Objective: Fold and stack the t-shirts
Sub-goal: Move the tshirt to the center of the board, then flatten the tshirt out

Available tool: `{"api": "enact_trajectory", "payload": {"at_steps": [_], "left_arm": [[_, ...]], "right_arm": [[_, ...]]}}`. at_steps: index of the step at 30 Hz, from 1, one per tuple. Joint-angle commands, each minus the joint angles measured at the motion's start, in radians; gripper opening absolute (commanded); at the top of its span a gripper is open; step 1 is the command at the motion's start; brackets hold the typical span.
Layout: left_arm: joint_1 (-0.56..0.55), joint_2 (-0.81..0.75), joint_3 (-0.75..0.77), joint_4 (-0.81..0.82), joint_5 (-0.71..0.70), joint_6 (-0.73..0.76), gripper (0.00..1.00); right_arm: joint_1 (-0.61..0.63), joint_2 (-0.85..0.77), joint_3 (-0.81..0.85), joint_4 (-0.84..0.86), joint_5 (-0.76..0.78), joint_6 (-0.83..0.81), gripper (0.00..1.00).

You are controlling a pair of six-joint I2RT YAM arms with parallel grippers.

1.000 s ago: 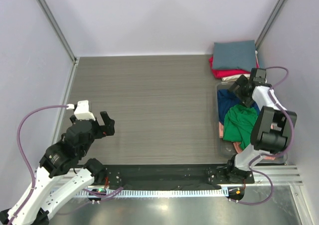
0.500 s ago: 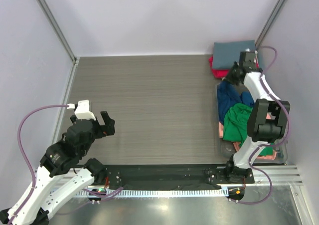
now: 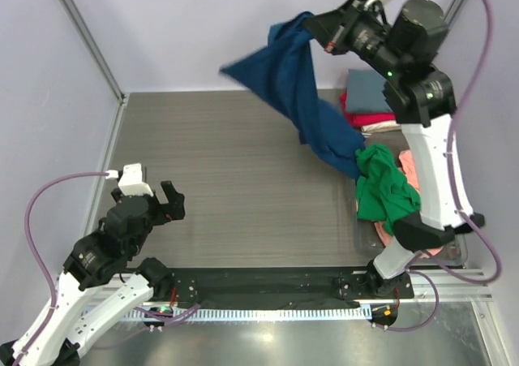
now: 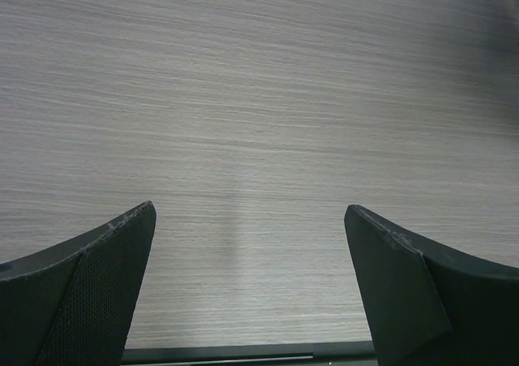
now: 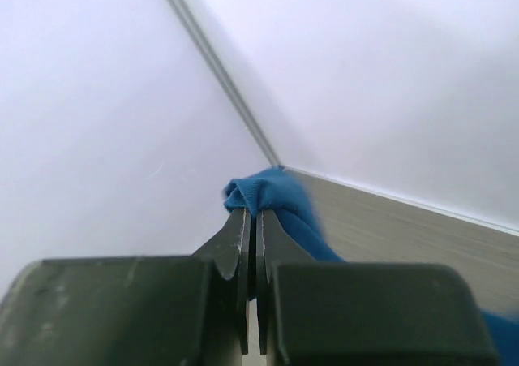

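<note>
My right gripper is raised high at the back right and shut on the navy blue t-shirt, pinching a bunched edge between its fingertips. The cloth hangs and swings out to the left, its lower end still by the bin. A green t-shirt lies crumpled in the bin with a salmon-pink one beside it. A folded stack sits at the back right: slate-grey on top, red and cream under it. My left gripper hovers open over bare table at the near left.
A clear bin holds the loose shirts at the right edge. Grey walls with metal corner posts close in the table on three sides. A black rail runs along the near edge.
The right gripper shut on the navy shirt in the bin, then swung up and back, lifting the shirt into the air. The left arm stayed put.
</note>
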State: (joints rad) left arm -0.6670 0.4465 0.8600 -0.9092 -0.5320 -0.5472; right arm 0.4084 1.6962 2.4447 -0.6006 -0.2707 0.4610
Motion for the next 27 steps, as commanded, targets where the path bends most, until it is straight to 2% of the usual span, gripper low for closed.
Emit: {"api": "enact_trajectory", "payload": {"at_steps": [1,3,4,5,6,7,8,9,10,12,13,16,19,23,26,27], "left_arm": [[0.003,-0.017,0.004,0.023,-0.039,-0.016,1.00],[0.003,-0.017,0.004,0.021,-0.042,-0.017,1.00],[0.003,-0.015,0.004,0.021,-0.043,-0.019,1.00],[0.003,-0.014,0.004,0.020,-0.046,-0.019,1.00],[0.003,-0.014,0.005,0.020,-0.046,-0.019,1.00],[0.003,-0.006,0.005,0.020,-0.048,-0.020,1.00],[0.003,-0.005,0.005,0.018,-0.051,-0.020,1.00],[0.003,-0.002,0.005,0.016,-0.051,-0.020,1.00],[0.003,0.003,0.007,0.015,-0.052,-0.022,1.00],[0.003,0.003,0.007,0.013,-0.052,-0.023,1.00],[0.003,0.003,0.007,0.013,-0.054,-0.023,1.00],[0.003,0.003,0.007,0.013,-0.056,-0.025,1.00],[0.003,0.009,0.007,0.015,-0.052,-0.023,1.00],[0.003,0.009,0.007,0.013,-0.051,-0.023,1.00],[0.004,0.000,0.007,0.016,-0.049,-0.020,1.00],[0.003,-0.003,0.005,0.018,-0.048,-0.020,1.00]], "right_arm": [[-0.029,-0.059,-0.237,0.054,0.050,0.013,0.01],[-0.042,-0.140,-0.393,0.132,0.054,0.024,0.01],[-0.043,-0.161,-0.579,0.178,0.027,0.033,0.05],[-0.037,-0.171,-0.663,0.217,-0.017,0.031,0.26],[-0.036,-0.133,-0.724,0.216,-0.186,0.031,0.91],[-0.020,-0.097,-0.800,0.187,-0.250,0.022,0.99],[-0.004,-0.074,-0.834,0.144,-0.263,-0.025,1.00],[0.016,-0.066,-0.873,0.084,-0.164,-0.065,1.00],[0.064,-0.091,-0.977,0.082,-0.098,-0.088,1.00],[0.078,-0.133,-1.108,0.081,0.057,-0.097,1.00],[0.075,-0.159,-1.137,0.073,0.180,-0.093,1.00],[0.076,-0.146,-1.184,-0.002,0.397,-0.081,0.99],[0.078,-0.126,-1.199,-0.037,0.519,-0.065,1.00],[0.076,-0.020,-1.187,-0.038,0.579,-0.056,1.00],[0.078,0.083,-1.156,-0.013,0.562,-0.074,1.00],[0.078,0.147,-1.149,0.017,0.533,-0.085,0.96]]}}
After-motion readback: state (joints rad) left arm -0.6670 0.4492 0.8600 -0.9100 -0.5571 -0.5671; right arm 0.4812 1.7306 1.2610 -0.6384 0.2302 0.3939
